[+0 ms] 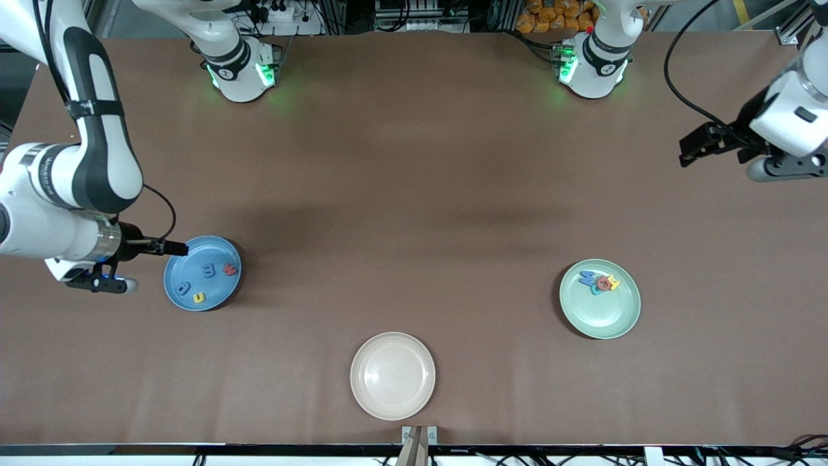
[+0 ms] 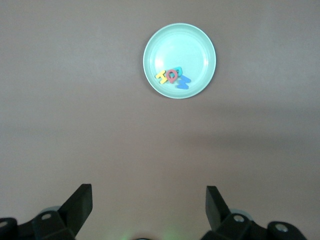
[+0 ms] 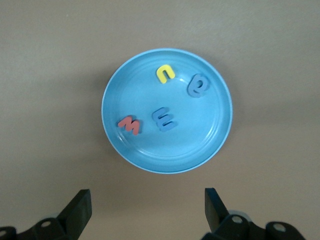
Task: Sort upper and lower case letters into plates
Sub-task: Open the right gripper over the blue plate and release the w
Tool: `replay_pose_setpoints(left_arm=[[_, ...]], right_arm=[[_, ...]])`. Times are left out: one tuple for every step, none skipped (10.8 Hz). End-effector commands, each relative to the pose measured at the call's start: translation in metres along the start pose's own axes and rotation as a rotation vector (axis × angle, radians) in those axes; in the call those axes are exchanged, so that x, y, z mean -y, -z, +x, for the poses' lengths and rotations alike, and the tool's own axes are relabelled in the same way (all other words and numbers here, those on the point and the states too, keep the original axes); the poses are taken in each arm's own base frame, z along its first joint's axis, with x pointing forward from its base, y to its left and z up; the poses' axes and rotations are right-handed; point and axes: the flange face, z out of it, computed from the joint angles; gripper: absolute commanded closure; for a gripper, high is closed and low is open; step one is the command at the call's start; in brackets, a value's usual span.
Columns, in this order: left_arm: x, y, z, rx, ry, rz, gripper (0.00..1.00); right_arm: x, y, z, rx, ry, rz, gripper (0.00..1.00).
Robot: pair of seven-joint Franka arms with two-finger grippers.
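Note:
The light blue plate [image 1: 207, 249] lies toward the right arm's end of the table. It holds a red letter [image 1: 229, 268], two blue letters [image 1: 208, 270] and a yellow one [image 1: 198, 298]. The right wrist view shows the plate [image 3: 165, 150] with a yellow n [image 3: 165, 74], blue a [image 3: 197, 85], blue E [image 3: 164, 119] and red M [image 3: 130, 125]. The mint green plate [image 1: 605, 310] holds a cluster of letters [image 1: 599, 281], which also shows in the left wrist view [image 2: 172, 76]. My right gripper [image 1: 103, 283] is open and empty, up beside the blue plate. My left gripper [image 1: 786, 169] is open and empty, high over the table's end.
A cream-beige plate [image 1: 392, 375] sits empty near the table's front edge, between the two other plates. The arm bases [image 1: 242, 71] stand along the back edge.

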Motion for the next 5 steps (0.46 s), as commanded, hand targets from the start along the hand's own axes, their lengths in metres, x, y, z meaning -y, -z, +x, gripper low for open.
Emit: replay_pose_setpoints(left_arm=[[0.010, 0.001, 0.002, -0.040, 0.006, -0.031, 0.00], [0.010, 0.001, 0.003, -0.046, 0.006, -0.030, 0.00], [0.011, 0.000, 0.004, -0.050, 0.008, -0.026, 0.00], [0.011, 0.000, 0.004, -0.051, 0.006, -0.021, 0.00], [0.012, 0.000, 0.004, -0.051, 0.008, -0.020, 0.00]], right_arm=[[0.012, -0.009, -0.047, -0.037, 0.065, -0.056, 0.00], [0.019, -0.007, -0.061, -0.051, 0.086, -0.066, 0.00], [0.021, 0.001, -0.070, -0.063, 0.093, -0.070, 0.00], [0.025, 0.008, -0.079, -0.076, 0.101, -0.073, 0.00], [0.033, 0.023, -0.087, -0.102, 0.117, -0.077, 0.00]])
